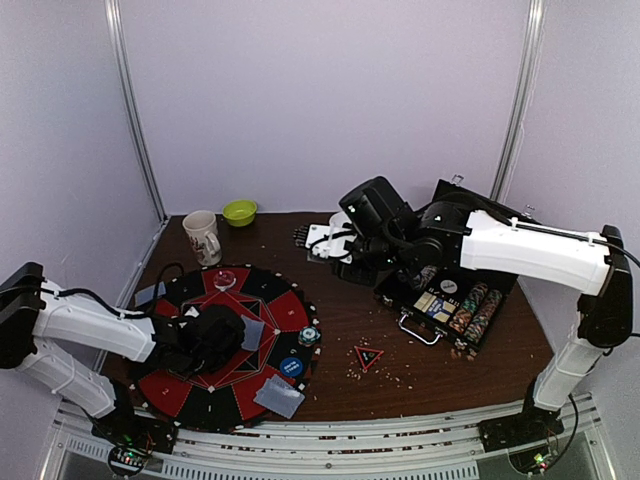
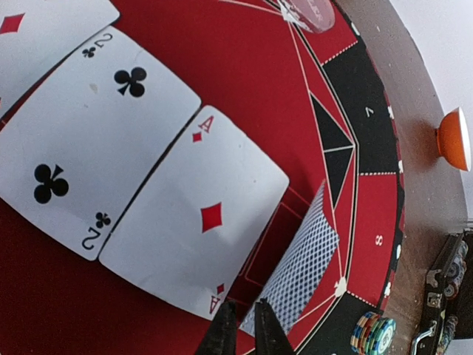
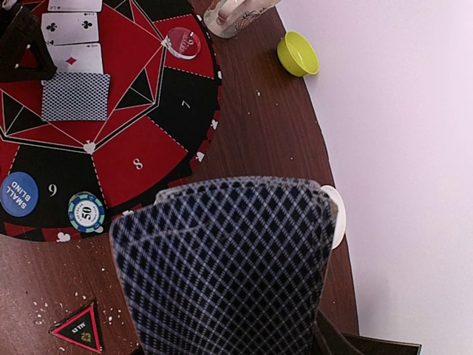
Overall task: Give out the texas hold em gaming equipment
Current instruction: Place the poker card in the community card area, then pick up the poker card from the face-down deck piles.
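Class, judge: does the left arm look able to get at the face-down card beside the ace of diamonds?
Yes: the left gripper already holds the face-down card by its edge, tilted up off the mat.

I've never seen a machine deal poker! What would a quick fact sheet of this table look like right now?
Surface: round red-and-black felt poker mat on brown wooden table
Face up: two of clubs card beside ace of diamonds card
Face down: one blue-checked-back card beside the ace
Left pincer: holding that card by its edge
Right pincer: holding a stack of blue-checked-back cards
On mat's edge: blue round small-blind button, striped poker chip marked 50
Off mat: red-black triangle marker
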You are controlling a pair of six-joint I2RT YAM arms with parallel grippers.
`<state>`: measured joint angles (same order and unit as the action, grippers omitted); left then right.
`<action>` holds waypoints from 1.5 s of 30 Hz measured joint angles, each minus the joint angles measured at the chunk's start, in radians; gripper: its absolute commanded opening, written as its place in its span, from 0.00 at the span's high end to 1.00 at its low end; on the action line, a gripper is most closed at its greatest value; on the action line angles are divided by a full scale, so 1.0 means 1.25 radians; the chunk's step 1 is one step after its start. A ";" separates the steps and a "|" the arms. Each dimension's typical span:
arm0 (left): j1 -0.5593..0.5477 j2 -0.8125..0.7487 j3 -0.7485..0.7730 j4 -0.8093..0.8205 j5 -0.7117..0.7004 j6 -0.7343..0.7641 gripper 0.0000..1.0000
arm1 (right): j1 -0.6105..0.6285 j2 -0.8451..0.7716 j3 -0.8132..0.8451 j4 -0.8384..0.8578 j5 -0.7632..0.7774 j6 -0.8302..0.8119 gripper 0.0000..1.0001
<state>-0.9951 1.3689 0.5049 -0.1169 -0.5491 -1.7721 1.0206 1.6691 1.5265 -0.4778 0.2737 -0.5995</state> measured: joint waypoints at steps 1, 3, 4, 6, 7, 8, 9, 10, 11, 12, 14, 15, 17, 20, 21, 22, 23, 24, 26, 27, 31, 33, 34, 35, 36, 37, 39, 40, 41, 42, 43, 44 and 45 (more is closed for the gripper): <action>-0.002 0.000 0.000 -0.002 0.012 -0.001 0.85 | 0.000 -0.001 -0.002 0.000 0.000 0.000 0.56; -0.004 -0.001 0.004 -0.013 0.032 -0.002 0.81 | 0.000 -0.006 -0.005 0.000 0.000 0.000 0.56; -0.005 -0.003 0.008 -0.022 0.042 -0.002 0.78 | 0.000 -0.008 -0.006 -0.001 0.000 0.000 0.56; -0.005 -0.018 0.015 -0.042 0.051 -0.001 0.69 | 0.000 -0.010 -0.007 0.000 0.000 0.000 0.56; -0.005 -0.034 0.021 -0.060 0.052 0.002 0.65 | 0.000 -0.011 -0.007 0.000 0.000 0.000 0.56; -0.005 -0.049 0.026 -0.073 0.052 0.009 0.61 | 0.000 -0.011 -0.007 0.000 0.000 0.000 0.56; -0.005 -0.066 0.034 -0.088 0.051 0.013 0.57 | 0.000 -0.011 -0.007 0.000 0.000 0.000 0.56; -0.005 -0.084 0.044 -0.107 0.049 0.020 0.53 | 0.000 -0.011 -0.007 0.000 0.000 0.000 0.56; -0.005 -0.107 0.055 -0.124 0.044 0.031 0.51 | 0.000 -0.011 -0.007 0.000 0.000 0.000 0.56; -0.005 -0.121 0.062 -0.133 0.042 0.044 0.51 | 0.000 -0.011 -0.007 0.000 0.000 0.000 0.56; -0.001 -0.156 0.063 -0.135 0.033 0.089 0.58 | 0.000 -0.011 -0.007 0.000 0.000 0.000 0.56; 0.006 -0.168 0.060 -0.128 0.035 0.114 0.61 | 0.000 -0.011 -0.007 0.000 0.000 0.000 0.56; 0.057 -0.199 0.027 -0.077 0.066 0.193 0.58 | 0.000 -0.011 -0.007 0.000 0.000 0.000 0.56; 0.162 -0.218 -0.009 -0.040 0.115 0.335 0.47 | 0.000 -0.011 -0.007 0.000 0.000 0.000 0.56; 0.179 -0.217 -0.004 -0.035 0.121 0.396 0.42 | 0.000 -0.011 -0.007 0.000 0.000 0.000 0.56; 0.186 -0.216 0.012 -0.035 0.128 0.457 0.34 | 0.000 -0.011 -0.007 0.000 0.000 0.000 0.56; 0.187 -0.215 0.033 -0.034 0.136 0.514 0.23 | 0.000 -0.011 -0.007 0.000 0.000 -0.001 0.56; 0.186 -0.210 0.073 -0.033 0.152 0.584 0.18 | 0.000 -0.012 -0.009 0.001 0.000 -0.001 0.56; 0.186 -0.202 0.157 -0.008 0.214 0.706 0.09 | 0.000 -0.013 -0.012 0.001 0.000 -0.002 0.56; 0.187 -0.197 0.193 0.012 0.258 0.749 0.08 | 0.000 -0.013 -0.012 0.000 0.000 -0.003 0.56; 0.191 -0.125 0.351 0.117 0.513 0.867 0.14 | 0.000 -0.013 -0.012 0.001 0.002 -0.003 0.56; 0.195 -0.079 0.396 0.150 0.609 0.880 0.21 | 0.000 -0.013 -0.012 0.000 0.002 -0.003 0.56; 0.199 -0.054 0.410 0.168 0.655 0.881 0.22 | 0.000 -0.013 -0.012 0.000 0.002 -0.003 0.56; 0.206 -0.029 0.417 0.183 0.691 0.877 0.23 | 0.000 -0.013 -0.012 -0.002 0.002 -0.003 0.56; 0.215 -0.009 0.421 0.192 0.719 0.873 0.23 | 0.000 -0.013 -0.012 -0.003 0.002 -0.004 0.56; 0.226 0.022 0.426 0.198 0.754 0.869 0.21 | 0.000 -0.013 -0.012 -0.003 0.002 -0.003 0.56; 0.236 0.069 0.434 0.200 0.800 0.864 0.19 | 0.000 -0.013 -0.012 -0.004 0.002 -0.004 0.56; 0.239 0.089 0.437 0.200 0.821 0.862 0.18 | 0.000 -0.013 -0.012 -0.004 0.002 -0.003 0.56; 0.240 0.104 0.439 0.200 0.835 0.861 0.18 | 0.001 -0.013 -0.012 -0.005 0.002 -0.003 0.56; 0.240 0.116 0.439 0.200 0.851 0.859 0.17 | 0.001 -0.013 -0.012 -0.005 0.002 -0.004 0.56; 0.240 0.124 0.439 0.200 0.864 0.858 0.16 | 0.001 -0.013 -0.012 -0.005 0.002 -0.004 0.56; 0.240 0.128 0.439 0.202 0.876 0.857 0.15 | 0.001 -0.013 -0.012 -0.005 0.002 -0.004 0.56; 0.240 0.128 0.438 0.208 0.890 0.855 0.15 | 0.001 -0.013 -0.012 -0.005 0.002 -0.003 0.56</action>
<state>-0.6945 1.5295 1.0527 0.1432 0.5629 -0.7036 1.0218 1.6535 1.5120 -0.4835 0.2764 -0.6037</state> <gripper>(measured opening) 0.835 0.444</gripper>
